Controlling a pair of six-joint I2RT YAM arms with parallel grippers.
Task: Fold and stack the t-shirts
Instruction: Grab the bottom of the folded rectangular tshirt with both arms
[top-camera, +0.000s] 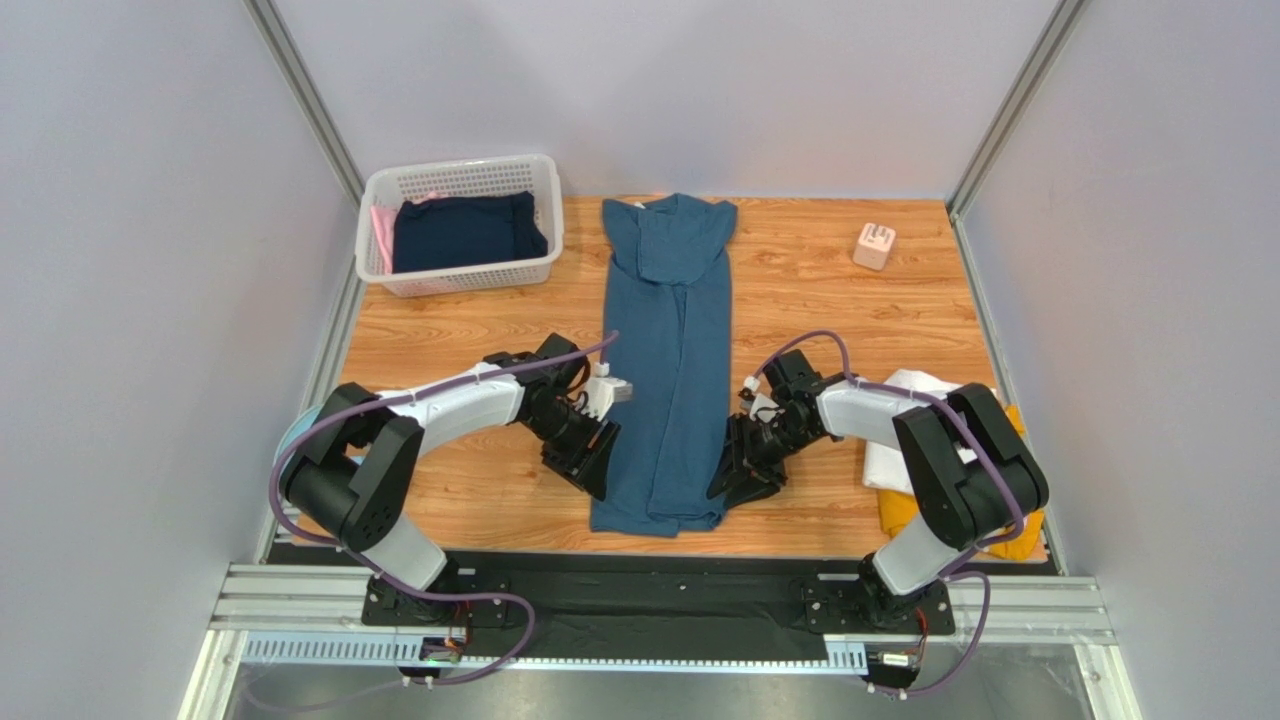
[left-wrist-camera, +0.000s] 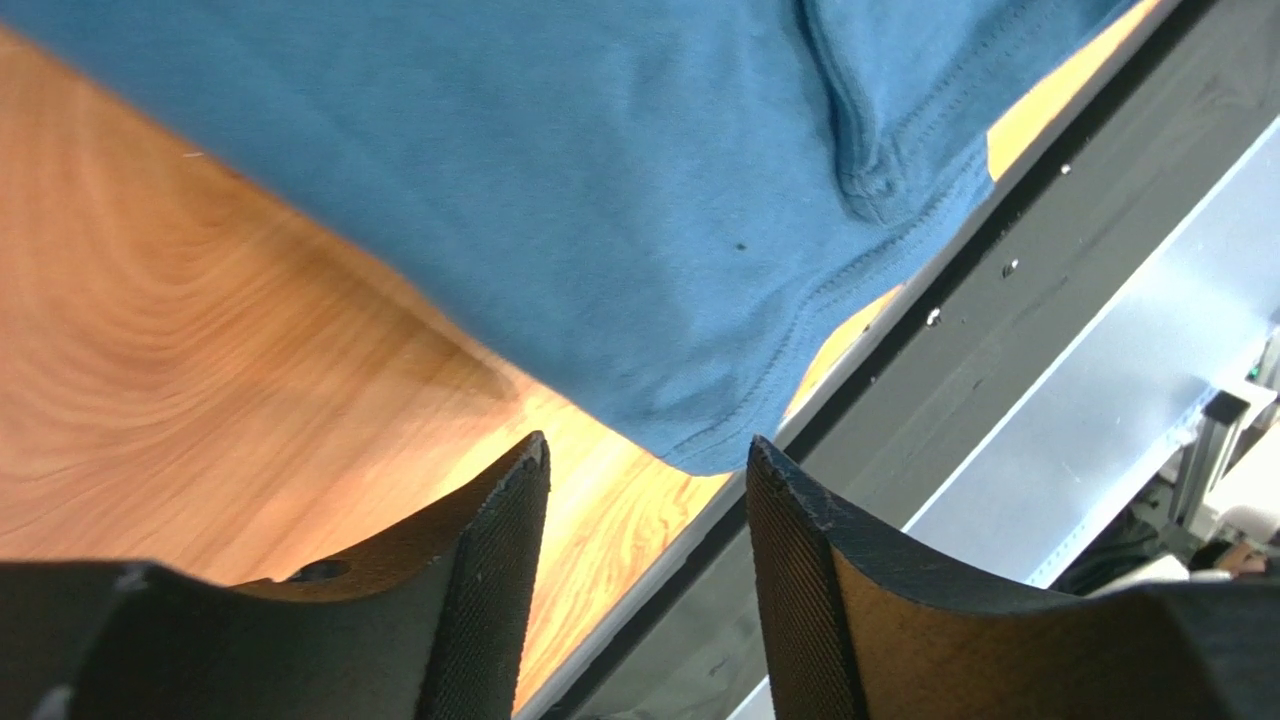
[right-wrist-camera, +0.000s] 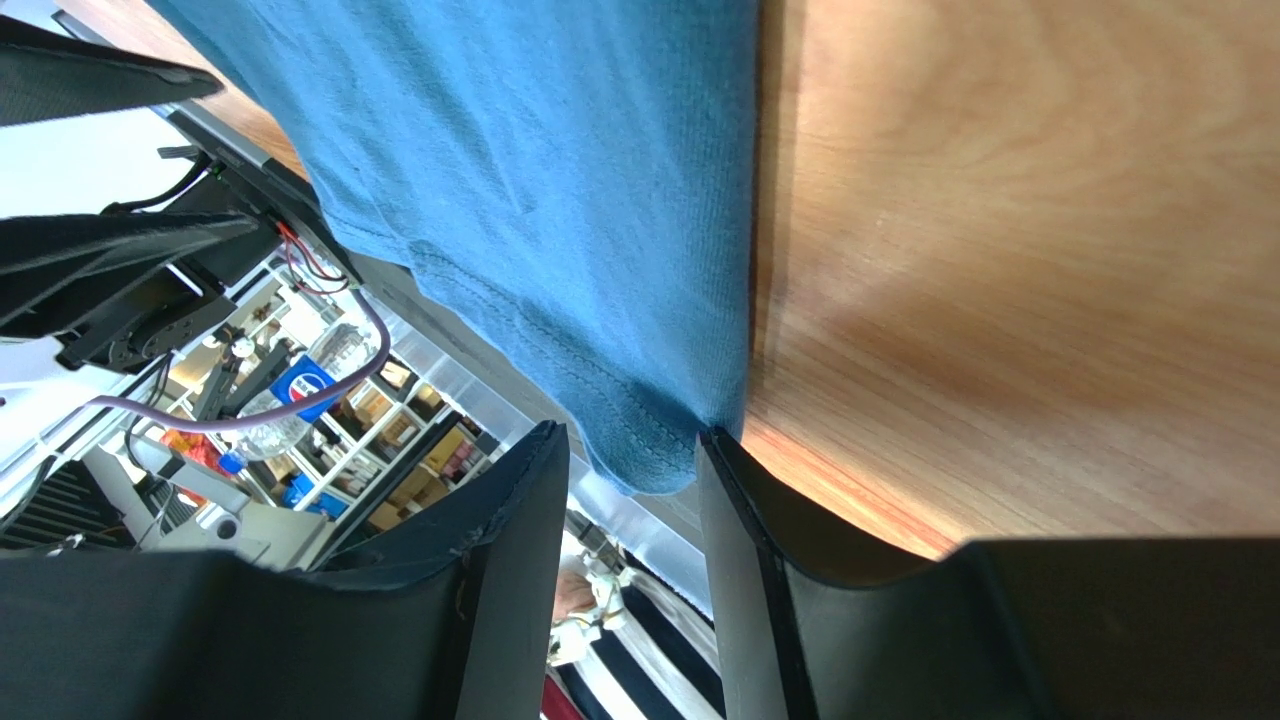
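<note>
Left wrist view: the left gripper (left-wrist-camera: 643, 450) stood with its jaws partly apart and nothing between them. The near left corner of the teal t-shirt (left-wrist-camera: 601, 195) lay just past the fingertips, flat on the table (left-wrist-camera: 226, 375).

Right wrist view: the right gripper (right-wrist-camera: 628, 443) was also part open, with a somewhat narrower gap. The shirt's near right corner sat at the mouth of the jaws and, as far as could be seen, was not pinched.

Top view: the shirt lay as a long narrow strip down the middle of the table, hem toward the near edge and collar toward the far edge. One gripper flanked each hem corner. A white t-shirt (top-camera: 902, 393) and a yellow t-shirt (top-camera: 897, 518) lay folded near the right edge, partly under the right arm. The basket (top-camera: 458, 177) at the far left corner held a dark navy garment (top-camera: 466, 230).

Judgement: the lengthwise folds looked complete, and the step in hand was taking the hem corners for a crosswise fold. The next move called for both jaws to close on every layer at their corners. They would then need to lift together and carry the hem evenly toward the collar.
</note>
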